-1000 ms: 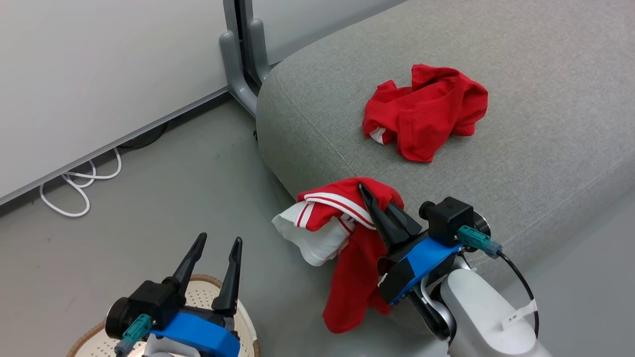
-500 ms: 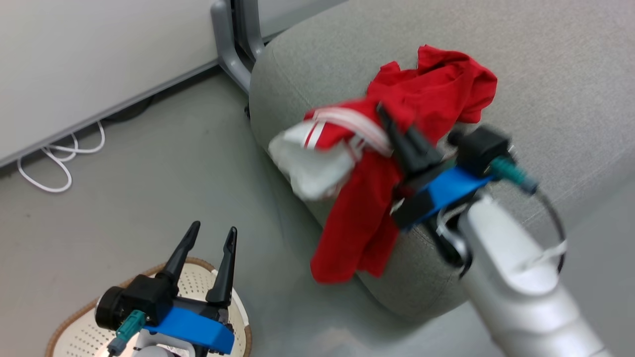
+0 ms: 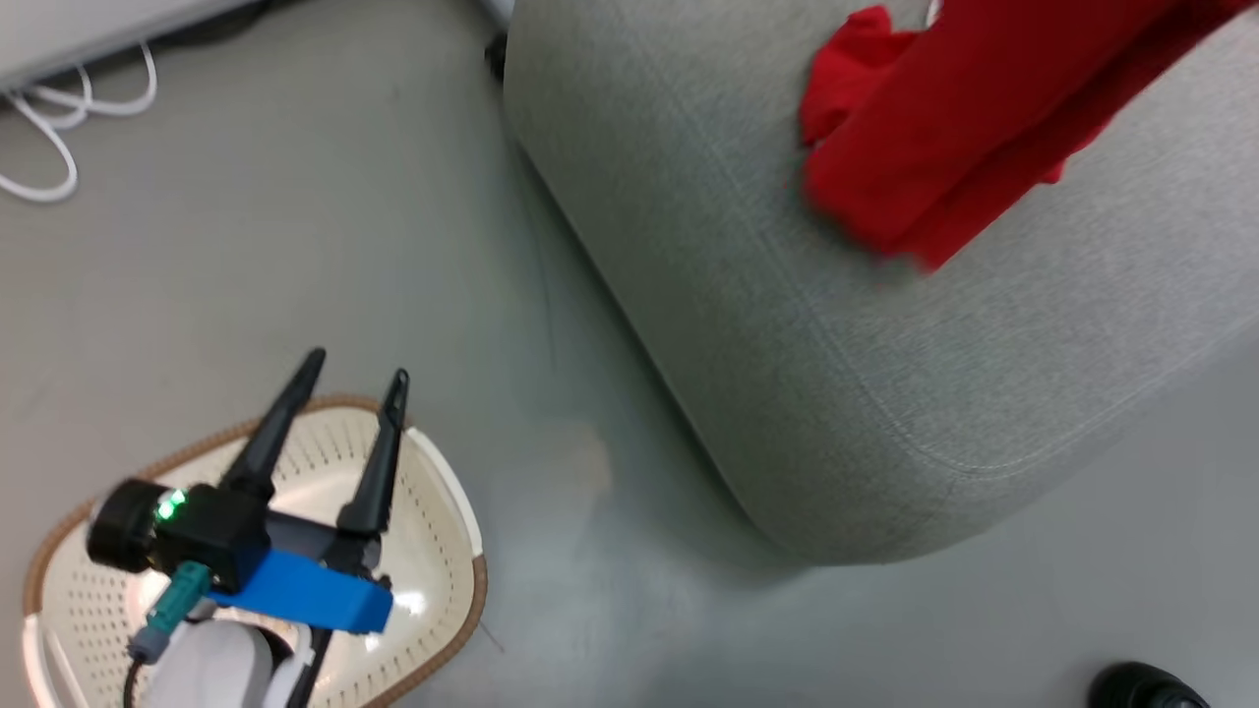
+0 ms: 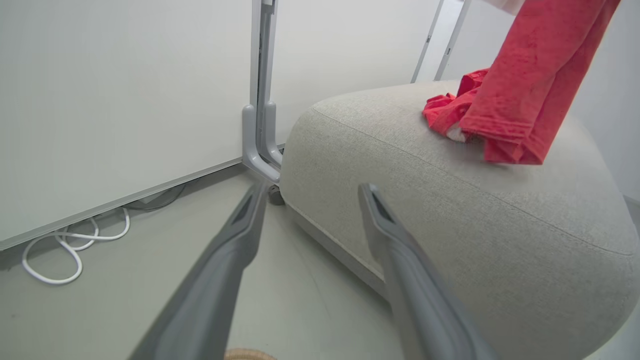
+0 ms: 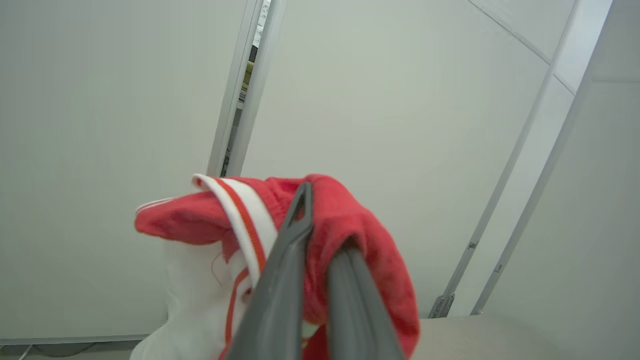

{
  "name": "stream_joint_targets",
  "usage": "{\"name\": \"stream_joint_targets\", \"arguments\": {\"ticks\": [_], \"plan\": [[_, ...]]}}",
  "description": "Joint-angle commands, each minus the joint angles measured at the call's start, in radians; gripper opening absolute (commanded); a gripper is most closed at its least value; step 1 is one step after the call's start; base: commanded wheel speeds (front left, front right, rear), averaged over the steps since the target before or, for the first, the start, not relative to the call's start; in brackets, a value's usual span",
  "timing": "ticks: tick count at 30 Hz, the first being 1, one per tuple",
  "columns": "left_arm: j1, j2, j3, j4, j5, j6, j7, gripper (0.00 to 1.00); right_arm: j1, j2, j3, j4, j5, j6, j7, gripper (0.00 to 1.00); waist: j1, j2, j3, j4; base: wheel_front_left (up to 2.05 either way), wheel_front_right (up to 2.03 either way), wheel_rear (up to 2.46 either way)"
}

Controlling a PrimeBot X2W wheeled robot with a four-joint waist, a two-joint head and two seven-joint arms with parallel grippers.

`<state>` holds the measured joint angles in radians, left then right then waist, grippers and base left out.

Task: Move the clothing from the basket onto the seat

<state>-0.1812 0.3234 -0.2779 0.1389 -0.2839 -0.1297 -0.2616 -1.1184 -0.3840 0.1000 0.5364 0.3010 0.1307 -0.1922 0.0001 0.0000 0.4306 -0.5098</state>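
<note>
Right gripper [image 5: 324, 222] — jaws shut tight on a red garment with white striped trim [image 5: 200, 220]. The garment hangs over the light-grey seat [image 4: 450, 210]; whether its lower hem touches the cushion cannot be told. A second red garment [image 4: 442, 107] lies crumpled on the seat, just beyond. Left gripper [image 3: 356, 366] — jaws spread wide and empty, above the cream perforated basket [image 3: 443, 511] on the floor, near left.

Grey seat [image 4: 450, 215], red clothing [image 4: 530, 90] hanging over it, left tool [image 4: 312, 189] spread wide
</note>
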Motion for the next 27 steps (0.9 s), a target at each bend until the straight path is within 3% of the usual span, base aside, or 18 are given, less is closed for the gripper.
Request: {"name": "stream_joint_targets", "arguments": {"ticks": [1,6,10,19,27], "plan": [[-0.027,0.011,0.004,-0.013,0.005,-0.001,-0.005,1.00,-0.031,-0.020,-0.016,0.004,-0.008,0.000,0.004,0.00,-0.0001,0.0000,0.077,0.031,0.00,0.00,0.00],[-0.085,0.045,0.007,-0.051,0.016,-0.001,0.002,1.00,-0.122,-0.125,-0.160,0.001,-0.055,0.000,-0.006,0.00,-0.0001,0.0000,0.173,0.063,0.00,0.00,0.00],[-0.122,0.080,0.032,-0.103,0.022,0.007,0.012,1.00,-0.123,-0.162,-0.269,0.016,-0.102,0.000,-0.029,0.00,-0.0001,0.0000,0.245,0.083,0.00,0.00,0.00],[-0.114,0.122,0.059,-0.179,0.017,0.022,0.031,1.00,0.014,-0.059,-0.363,0.160,-0.157,0.000,-0.066,0.00,-0.0001,0.0000,0.318,0.092,0.00,0.00,0.00],[-0.141,0.123,0.044,-0.184,0.019,0.022,0.034,1.00,0.090,-0.002,-0.358,0.298,-0.219,0.000,-0.073,0.00,-0.0001,0.0000,0.328,0.115,0.00,0.00,0.00]]}}
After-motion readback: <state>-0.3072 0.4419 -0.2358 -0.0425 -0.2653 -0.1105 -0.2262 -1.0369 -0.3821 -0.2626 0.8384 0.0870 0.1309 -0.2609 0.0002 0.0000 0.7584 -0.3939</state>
